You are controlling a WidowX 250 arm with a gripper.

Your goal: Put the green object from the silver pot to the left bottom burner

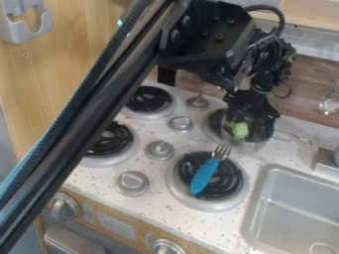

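Camera view has my claw [254,122] down at the pot [247,146], right by the green thing [239,130], I guess so it can grab it. I can't tell if it is spread, pressed together or pinching. The green thing is inside the pot, and the walls should stop it rolling off. The blue fork [206,174] is on the right bottom burner [232,187], so it shouldn't block the left bottom burner [115,142].

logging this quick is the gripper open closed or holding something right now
Gripper: can't tell if open, closed or holding the green object; it's at the silver pot.
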